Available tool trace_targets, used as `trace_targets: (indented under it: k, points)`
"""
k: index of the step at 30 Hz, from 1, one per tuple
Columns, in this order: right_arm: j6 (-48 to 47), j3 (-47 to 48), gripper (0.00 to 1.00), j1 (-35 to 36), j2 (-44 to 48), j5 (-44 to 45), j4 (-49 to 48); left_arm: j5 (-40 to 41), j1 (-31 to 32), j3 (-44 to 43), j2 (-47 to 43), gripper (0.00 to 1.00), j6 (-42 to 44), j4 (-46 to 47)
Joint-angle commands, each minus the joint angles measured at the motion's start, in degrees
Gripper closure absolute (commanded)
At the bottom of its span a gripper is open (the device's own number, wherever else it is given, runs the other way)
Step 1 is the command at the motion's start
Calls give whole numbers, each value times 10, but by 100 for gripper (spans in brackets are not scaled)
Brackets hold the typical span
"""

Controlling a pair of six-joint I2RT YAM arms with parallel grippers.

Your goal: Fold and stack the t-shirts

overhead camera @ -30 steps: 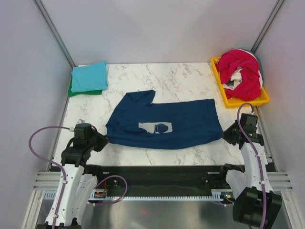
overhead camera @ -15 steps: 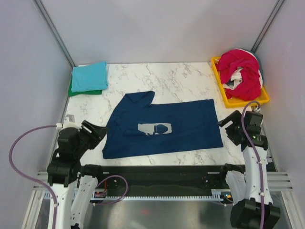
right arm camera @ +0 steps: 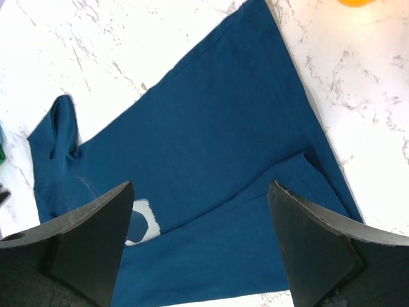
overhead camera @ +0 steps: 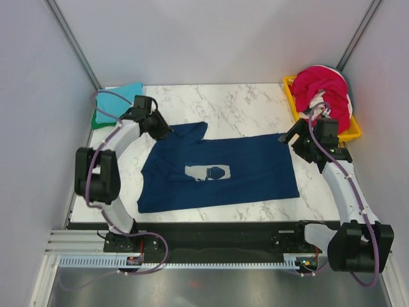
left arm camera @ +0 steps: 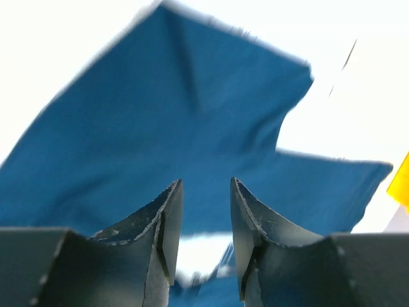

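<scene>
The navy t-shirt [overhead camera: 220, 169] lies flat on the table [overhead camera: 236, 105], its long axis running left to right. The left gripper [overhead camera: 163, 131], jaws partly apart and empty, hovers at its far-left end. The right gripper [overhead camera: 292, 137], spread wide and empty, hovers at its far-right corner.

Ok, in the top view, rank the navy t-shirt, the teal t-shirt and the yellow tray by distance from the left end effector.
1. Navy t-shirt, right beside the left end effector.
2. Teal t-shirt, back-left corner.
3. Yellow tray, far right side.
</scene>
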State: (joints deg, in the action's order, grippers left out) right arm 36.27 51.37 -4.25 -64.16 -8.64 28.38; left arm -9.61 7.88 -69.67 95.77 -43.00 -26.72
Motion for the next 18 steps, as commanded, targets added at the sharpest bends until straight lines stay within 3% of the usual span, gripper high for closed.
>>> trace_targets:
  k: [1,8,18]
  points:
    - [-13,-22,7,13,-16,15,-46,-11,10,-107,106,58,34,47]
    - [-38,-22,7,15,-43,24,-53,-3,20,-181,212,58,32,45]
    - [-43,-22,8,14,-69,24,-62,19,37,-198,245,59,35,47]
